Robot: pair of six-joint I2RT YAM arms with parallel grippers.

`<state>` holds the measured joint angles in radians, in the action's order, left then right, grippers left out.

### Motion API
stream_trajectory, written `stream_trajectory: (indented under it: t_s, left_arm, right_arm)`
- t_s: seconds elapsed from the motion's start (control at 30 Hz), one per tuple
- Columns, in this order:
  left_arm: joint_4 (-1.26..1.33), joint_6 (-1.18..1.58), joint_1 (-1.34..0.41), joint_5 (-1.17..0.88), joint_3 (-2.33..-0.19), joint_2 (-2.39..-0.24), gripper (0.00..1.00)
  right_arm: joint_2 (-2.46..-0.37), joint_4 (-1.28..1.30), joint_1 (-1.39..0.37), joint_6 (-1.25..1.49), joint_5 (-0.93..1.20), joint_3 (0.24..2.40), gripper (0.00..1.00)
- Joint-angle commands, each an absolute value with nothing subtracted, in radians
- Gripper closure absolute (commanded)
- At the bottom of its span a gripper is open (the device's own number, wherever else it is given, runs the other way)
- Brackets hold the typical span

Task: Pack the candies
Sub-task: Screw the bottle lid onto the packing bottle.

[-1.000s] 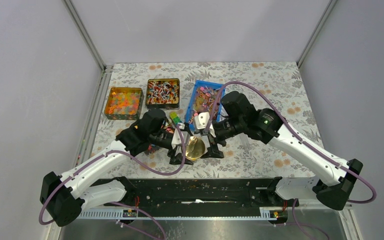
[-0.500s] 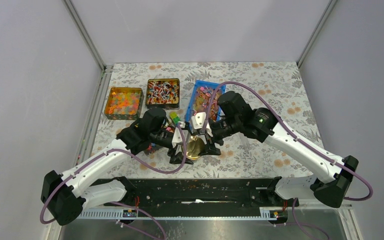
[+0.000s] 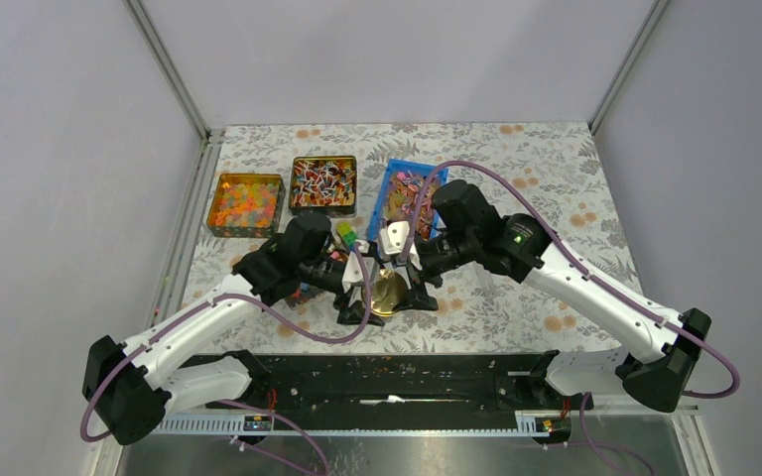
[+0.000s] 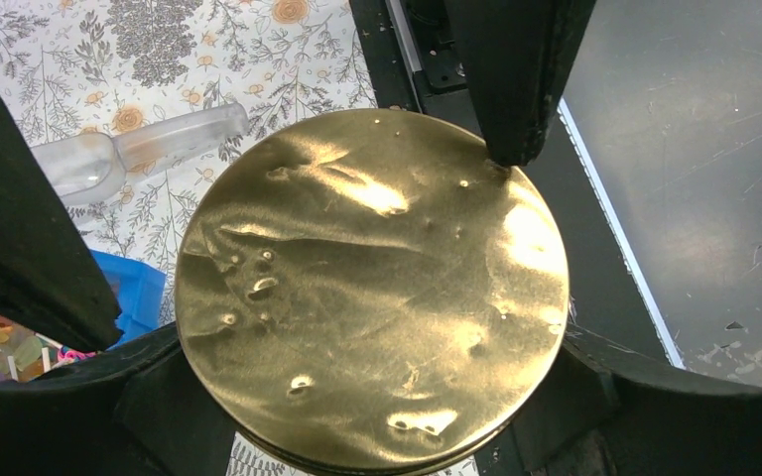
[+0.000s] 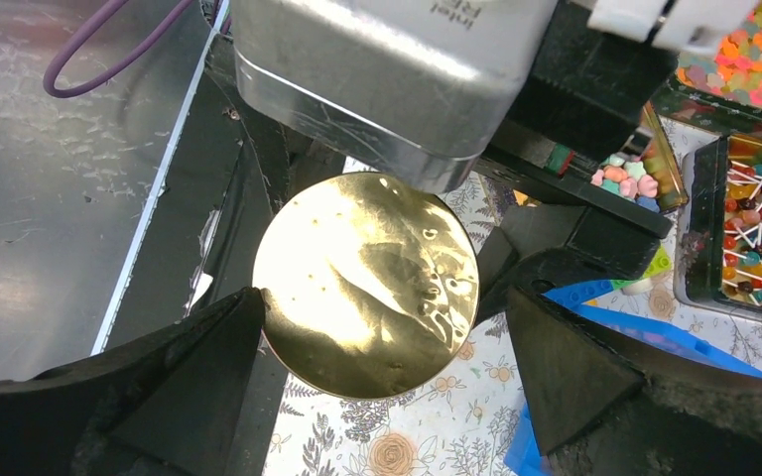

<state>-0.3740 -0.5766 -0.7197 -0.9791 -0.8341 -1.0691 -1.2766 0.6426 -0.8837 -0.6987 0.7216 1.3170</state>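
A round gold tin (image 3: 389, 292) is held up over the table's middle, lid on. My left gripper (image 3: 361, 295) is shut on it; in the left wrist view its fingers press both sides of the gold tin (image 4: 372, 297). My right gripper (image 3: 409, 282) is open around the same tin (image 5: 367, 283); its left finger (image 5: 189, 377) touches the rim and the right one stands a little off. The candies (image 3: 409, 198) fill a blue tray (image 3: 390, 181) just behind; a few show in the left wrist view (image 4: 0, 347).
A tin of lollipops (image 3: 322, 184) and a tin of orange-yellow balls (image 3: 246, 203) stand at the back left. A tin of pastel blocks (image 5: 627, 180) lies under the left arm. A clear plastic scoop (image 4: 129, 149) lies right of the gold tin. The black base rail (image 3: 397, 377) runs along the near edge.
My right gripper has barely moved and is still open around the gold tin. The left gripper has kept its hold and barely moved.
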Motion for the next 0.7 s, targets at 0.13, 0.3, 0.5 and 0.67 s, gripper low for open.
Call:
stream_trajectory:
  t_s: [0.13,0.3,0.5,0.67]
  left_arm:
    - [-0.300,-0.587,-0.716,-1.048,-0.904,-1.067,0.37]
    - [-0.297,-0.586,-0.716,-1.048,-0.905,-1.070,0.37]
    - [-0.290,-0.583,-0.715,-1.046,-0.908,-1.073,0.38]
    - [-0.272,-0.564,-0.715,-1.041,-0.910,-1.076,0.38]
  right_arm:
    - [-1.283,0.638,-0.881,-0.684,0.774,1.305,0.00]
    - [-1.285,0.638,-0.881,-0.669,0.790,1.296,0.02]
    - [-1.274,0.679,-0.880,-0.700,0.756,1.294,0.03]
    - [-1.281,0.678,-0.881,-0.701,0.718,1.297,0.10]
